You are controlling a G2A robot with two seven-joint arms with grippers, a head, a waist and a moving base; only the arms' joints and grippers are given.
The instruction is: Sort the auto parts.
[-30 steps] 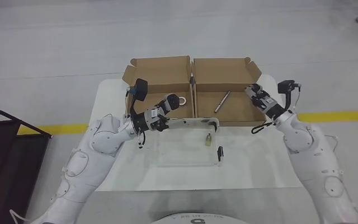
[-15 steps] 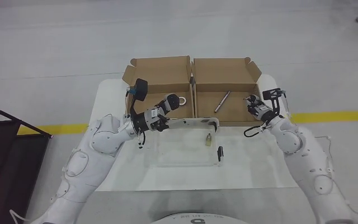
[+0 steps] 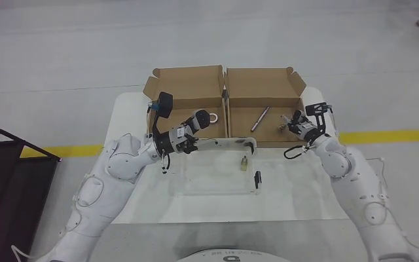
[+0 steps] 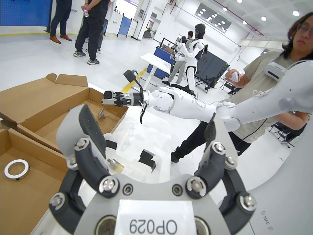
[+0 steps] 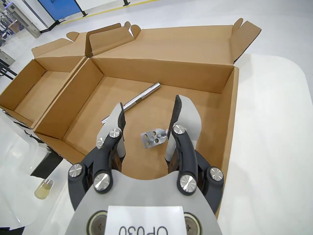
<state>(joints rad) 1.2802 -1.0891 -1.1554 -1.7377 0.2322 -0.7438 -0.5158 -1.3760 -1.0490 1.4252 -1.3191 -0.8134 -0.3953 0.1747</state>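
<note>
Right gripper (image 5: 149,103), jaws apart, hangs over the right box (image 5: 171,69); the perforated plate (image 5: 153,138) lies directly beneath, between the jaws. Left gripper (image 4: 148,116), likewise apart, stands nearer the vial (image 3: 243,164) and clip (image 3: 257,178) in the tray (image 3: 203,185).

Ring (image 3: 213,118) in left box (image 3: 186,84); rod (image 3: 260,118), perhaps bracket (image 5: 152,139), in right box (image 3: 262,85)

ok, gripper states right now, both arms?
Left gripper: open, empty.
Right gripper: open, empty, above a perforated metal plate in a cardboard box.
</note>
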